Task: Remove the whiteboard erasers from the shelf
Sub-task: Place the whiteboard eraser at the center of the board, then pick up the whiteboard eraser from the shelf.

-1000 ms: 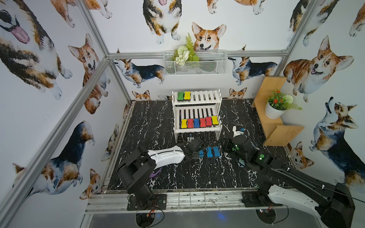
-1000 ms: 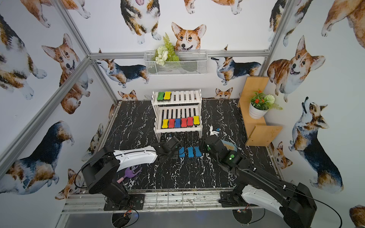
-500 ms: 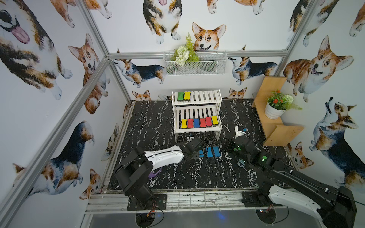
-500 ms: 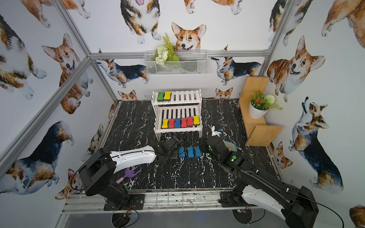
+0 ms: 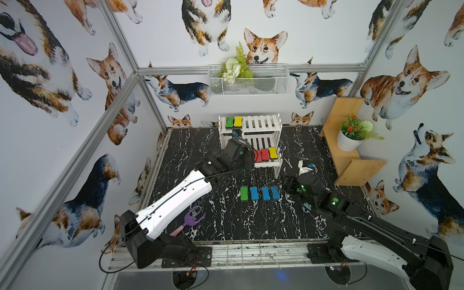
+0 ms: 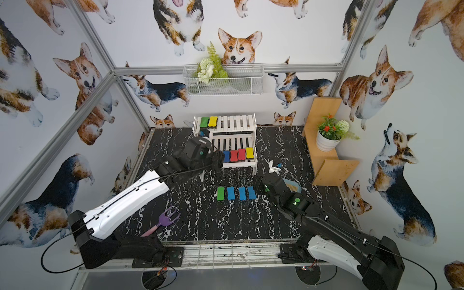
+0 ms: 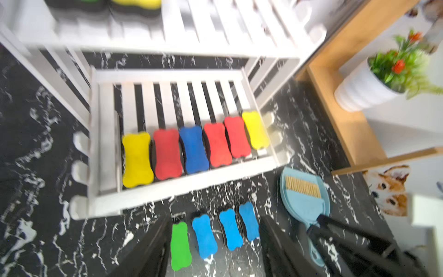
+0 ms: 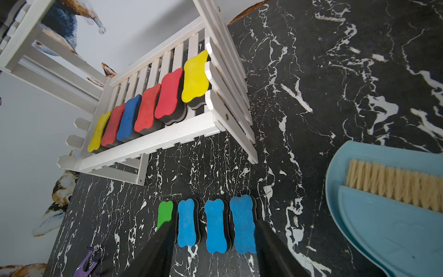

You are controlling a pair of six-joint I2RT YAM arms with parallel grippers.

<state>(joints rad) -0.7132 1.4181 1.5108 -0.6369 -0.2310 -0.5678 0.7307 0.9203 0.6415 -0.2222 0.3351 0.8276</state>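
My left arm stretches forward, its wrist lifted in front of the shelf. The left gripper has its fingers wide apart and empty. The six lower-tier erasers sit ahead of the fingertips, and the two top-tier erasers beyond them. My right arm lies low. The right gripper is also spread and empty over the four table erasers. The green one seems partly tucked behind one finger. The left wrist view is smeared. In both top views my left wrist hides the near end of the lower row. The dustpan beside my right fingers is cut off.
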